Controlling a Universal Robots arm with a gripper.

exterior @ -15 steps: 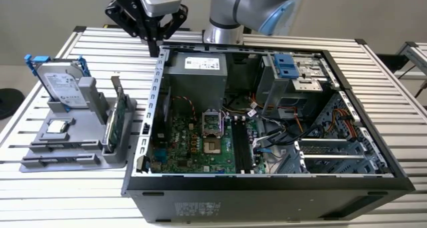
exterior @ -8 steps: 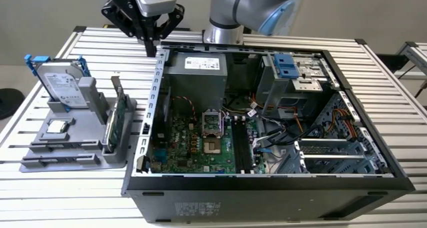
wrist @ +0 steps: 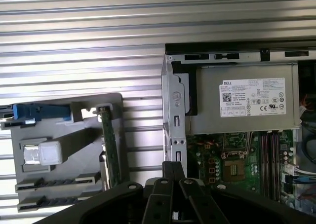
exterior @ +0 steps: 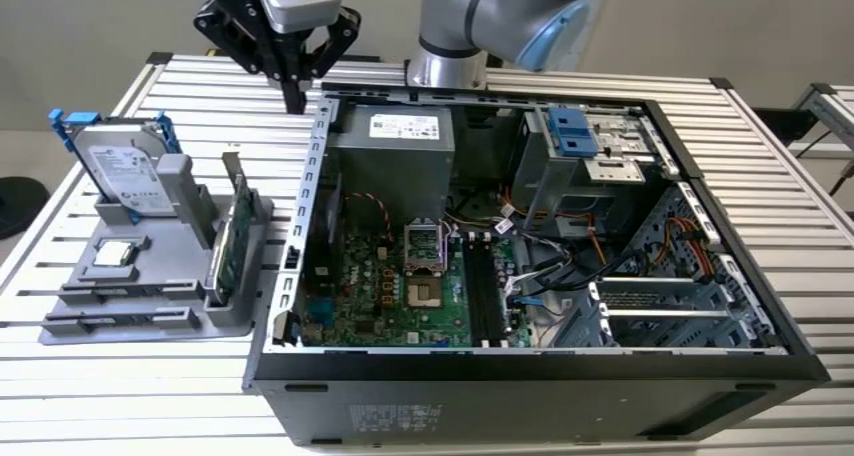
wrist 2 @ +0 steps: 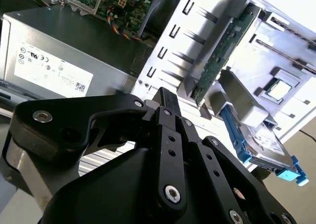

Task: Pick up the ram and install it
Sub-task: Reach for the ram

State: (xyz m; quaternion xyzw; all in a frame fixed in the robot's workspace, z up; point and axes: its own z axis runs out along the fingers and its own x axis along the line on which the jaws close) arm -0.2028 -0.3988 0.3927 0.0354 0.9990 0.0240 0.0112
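Ram (exterior: 118, 295) (seemingly the dark strip) lies in the gray holder (exterior: 187, 328) beside the case (exterior: 534, 386) in the exterior view; the fingers (exterior: 292, 91) hang above the case's rear corner. In the second wrist view, the fingers (wrist 2: 168, 105) are pressed together, gripping nothing.

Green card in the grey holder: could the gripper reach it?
Probably yes: the green card stands with its top edge bare, and nothing lies between it and the gripper above the table, fingers shut.

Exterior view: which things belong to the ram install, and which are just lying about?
Job: gripper, shut; open computer case; its memory slots.
Lying about: hard drive, green card, grey holder.
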